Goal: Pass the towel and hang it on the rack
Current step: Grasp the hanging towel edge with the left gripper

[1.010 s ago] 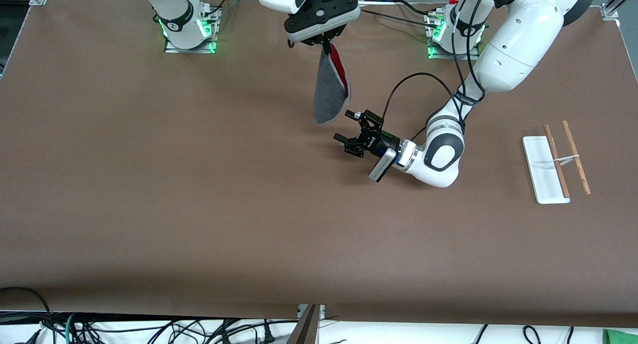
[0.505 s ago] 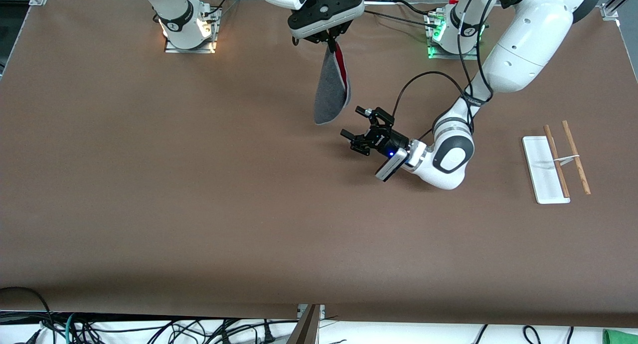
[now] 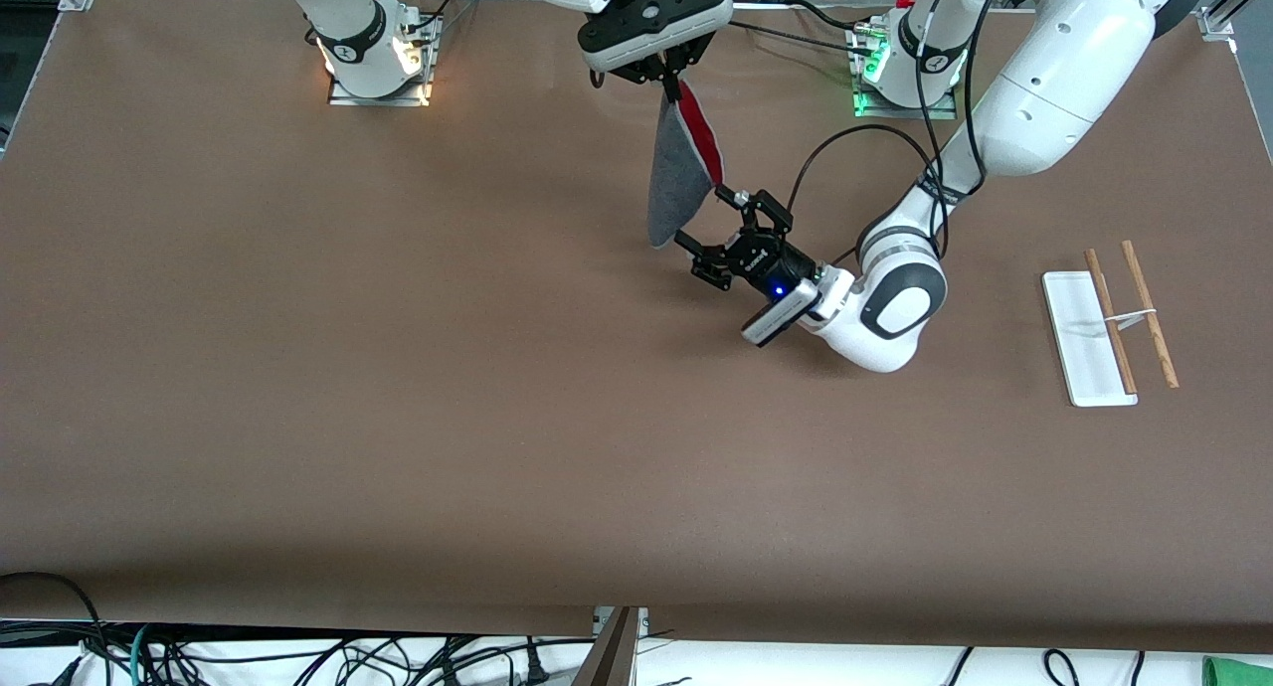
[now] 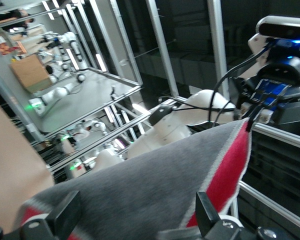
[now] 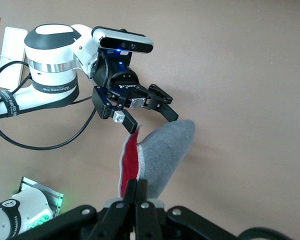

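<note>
Moved: your left gripper point(image 3: 708, 231) has closed in, fingers wide around the towel point(image 3: 679, 174).
Right gripper point(image 3: 668, 82): pinches the towel's top corner.
Handling: soft, limp; grip its lower edge.

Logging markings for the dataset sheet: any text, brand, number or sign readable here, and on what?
Nothing can be quoted; no text reads clearly.
White lettering on the left arm's black band: too blurred to read.
White print on the left hand: too small to read.
Towel and rack: no markings visible.
</note>
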You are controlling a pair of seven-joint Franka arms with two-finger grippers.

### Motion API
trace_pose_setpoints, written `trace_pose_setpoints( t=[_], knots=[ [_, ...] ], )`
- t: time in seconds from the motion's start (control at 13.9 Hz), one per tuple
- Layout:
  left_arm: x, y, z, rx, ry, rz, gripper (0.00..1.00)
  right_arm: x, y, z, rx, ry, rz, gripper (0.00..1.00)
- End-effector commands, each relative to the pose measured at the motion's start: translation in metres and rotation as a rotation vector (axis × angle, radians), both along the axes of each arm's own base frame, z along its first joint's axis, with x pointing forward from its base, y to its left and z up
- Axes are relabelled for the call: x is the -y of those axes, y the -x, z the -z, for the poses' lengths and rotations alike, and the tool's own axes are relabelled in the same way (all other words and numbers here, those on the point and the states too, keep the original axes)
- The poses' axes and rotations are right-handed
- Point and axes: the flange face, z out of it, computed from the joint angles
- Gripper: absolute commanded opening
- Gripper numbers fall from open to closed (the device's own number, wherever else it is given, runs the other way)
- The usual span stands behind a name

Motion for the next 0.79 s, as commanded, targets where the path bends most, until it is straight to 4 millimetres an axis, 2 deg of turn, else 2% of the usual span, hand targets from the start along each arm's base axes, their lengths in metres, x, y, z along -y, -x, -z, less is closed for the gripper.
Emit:
trace_pose_setpoints(
  t=[0.0, 0.36, 0.58, 0.72],
  knots=[
    [-0.004, 0.025, -0.013, -0.062, 0.081, 0.019, 1.0, -0.004, 0.003, -0.006, -0.006, -0.023, 0.022, 0.0],
    [0.001, 0.046, -0.009, -0.1, 0.116, 0.056, 1.0, -0.003, 0.001, -0.006, -0.009, -0.02, 0.025, 0.0],
    [-0.012, 0.045, -0.014, -0.098, 0.151, 0.074, 0.99, -0.001, -0.001, -0.005, -0.011, -0.015, 0.029, 0.0],
    [-0.015, 0.047, -0.012, -0.085, 0.159, 0.074, 0.9, 0.0, -0.001, -0.005, -0.012, -0.014, 0.03, 0.0]
  ],
)
